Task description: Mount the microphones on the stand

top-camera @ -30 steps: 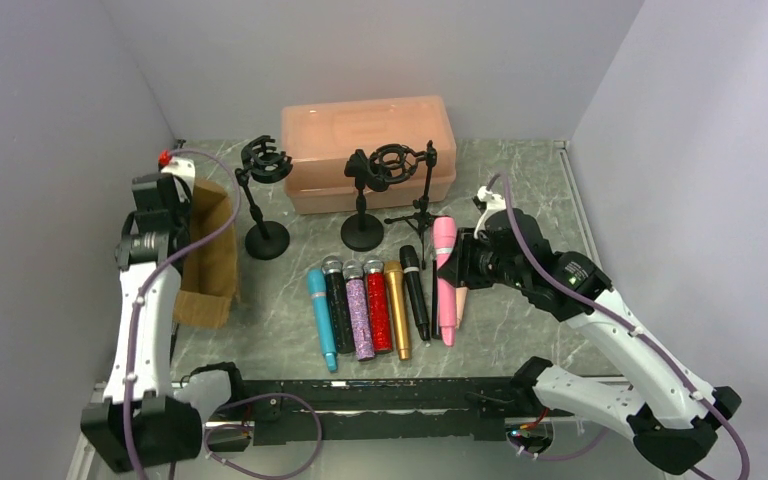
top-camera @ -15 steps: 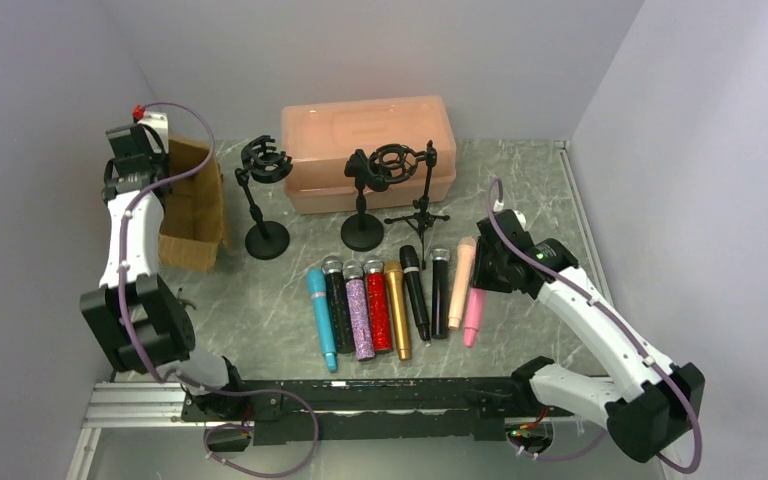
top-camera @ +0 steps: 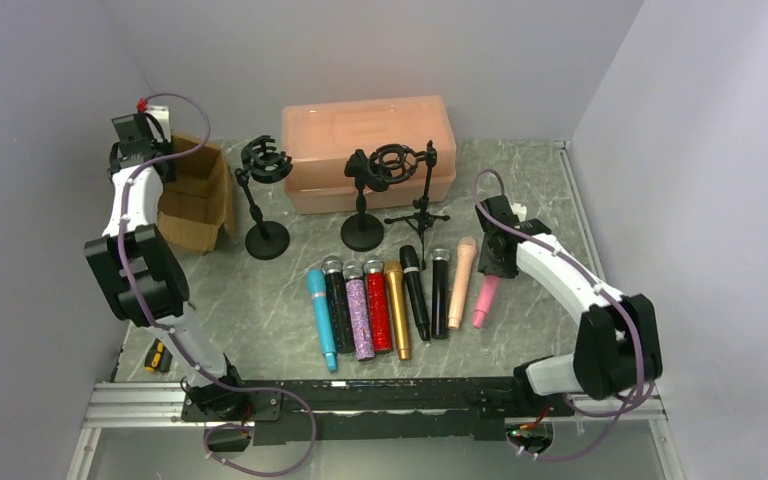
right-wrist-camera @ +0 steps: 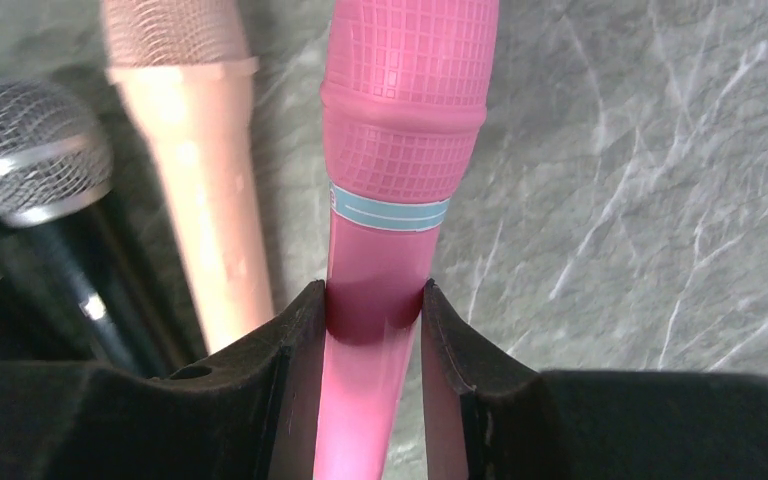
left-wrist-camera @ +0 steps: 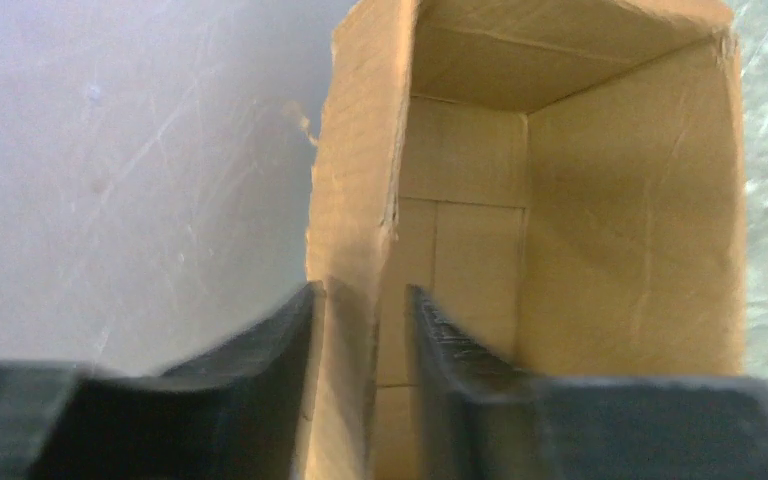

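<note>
Over at the far left, the left end effector point(left-wrist-camera: 360, 310) hangs above a small open cardboard box point(top-camera: 198, 200) beside the wall. Its jaws are narrowly parted and straddle one wall of the box, with a sliver of gap on the inner side, so nothing is pinched.

Further right on the marbled worktop point(top-camera: 280, 300) stands a black round-base stand point(top-camera: 265, 238) with a ring clip on top, then a second stand point(top-camera: 363, 235) like it and a small tripod stand point(top-camera: 421, 215). A lidded peach storage tub point(top-camera: 368, 130) sits behind them.

Nearer, the microphones lie side by side, heads pointing far: teal microphone point(top-camera: 321, 320), black point(top-camera: 338, 300), purple glitter point(top-camera: 360, 315), red glitter point(top-camera: 378, 310), gold point(top-camera: 398, 315), two more black ones, then the peach microphone point(top-camera: 460, 280).

Just right of that, the right end effector point(right-wrist-camera: 375, 300) is clamped on the handle of the pink microphone point(right-wrist-camera: 408, 90). I cannot tell whether that microphone rests on the worktop or is lifted.
</note>
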`<state>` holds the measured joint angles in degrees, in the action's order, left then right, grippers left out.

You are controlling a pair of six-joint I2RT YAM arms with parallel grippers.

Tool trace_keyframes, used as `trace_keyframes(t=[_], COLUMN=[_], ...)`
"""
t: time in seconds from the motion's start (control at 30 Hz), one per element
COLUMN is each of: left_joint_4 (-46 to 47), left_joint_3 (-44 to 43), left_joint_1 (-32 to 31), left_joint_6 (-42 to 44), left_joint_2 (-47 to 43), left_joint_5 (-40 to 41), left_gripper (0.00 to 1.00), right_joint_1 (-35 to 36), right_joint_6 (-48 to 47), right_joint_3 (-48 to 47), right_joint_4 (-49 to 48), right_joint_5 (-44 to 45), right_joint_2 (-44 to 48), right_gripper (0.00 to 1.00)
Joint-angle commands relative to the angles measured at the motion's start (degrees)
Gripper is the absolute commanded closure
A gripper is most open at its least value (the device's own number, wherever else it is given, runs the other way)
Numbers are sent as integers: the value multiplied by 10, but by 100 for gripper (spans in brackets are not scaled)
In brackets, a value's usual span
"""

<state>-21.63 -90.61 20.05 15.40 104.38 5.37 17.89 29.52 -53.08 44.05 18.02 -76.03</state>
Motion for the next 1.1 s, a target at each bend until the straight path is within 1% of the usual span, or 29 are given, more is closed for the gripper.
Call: trace_keyframes(t=[0.0,0.03,0.07,0.13,0.17,0.23,0.43,0.53,0.6,0.63,0.7,0.8,0.97,1.07], left_joint_4=[8,-4,-19,-39,-46,-64,-170,-197,-208,-212,-223,-244,-260,-277], left_joint_3=[-56,-71,-86,-105,-110,-120,-164,-144,-121,-108,-88,-78,-63,-57], left_joint_1=[1,0,0,0,1,0,1,1,0,0,0,0,0,-1], left_joint_6=[6,7,6,6,7,6,-6,-15,-17,-18,-21,-16,4,24], left_joint_2=[29,36,42,42,38,25,-40,-88,-120,-135,-157,-177,-194,-199], left_joint_5=[-34,-42,-47,-67,-76,-102,-249,-334,-391,-419,-472,-516,-525,-548], left_gripper=[36,24,16,2,1,1,1,1,1,0,1,1,1,1], right_joint_1=[-20,-24,-29,-38,-42,-49,-52,-52,-52,-52,-52,-52,-52,-53], right_joint_6=[-11,-11,-12,-16,-19,-23,-28,-35,-36,-35,-35,-35,-32,-32], right_joint_3=[-3,-2,-2,-2,-3,-6,-13,-19,-21,-20,-20,-18,-9,-6], right_joint_4=[-48,-55,-63,-76,-80,-91,-127,-141,-148,-151,-155,-155,-159,-159], right_joint_5=[47,47,47,43,42,36,6,-22,-42,-51,-62,-69,-84,-85], right_joint_2=[-44,-51,-56,-66,-73,-85,-110,-117,-119,-118,-115,-105,-86,-80], right_gripper=[95,94,93,91,89,86,71,58,47,43,38,36,35,35])
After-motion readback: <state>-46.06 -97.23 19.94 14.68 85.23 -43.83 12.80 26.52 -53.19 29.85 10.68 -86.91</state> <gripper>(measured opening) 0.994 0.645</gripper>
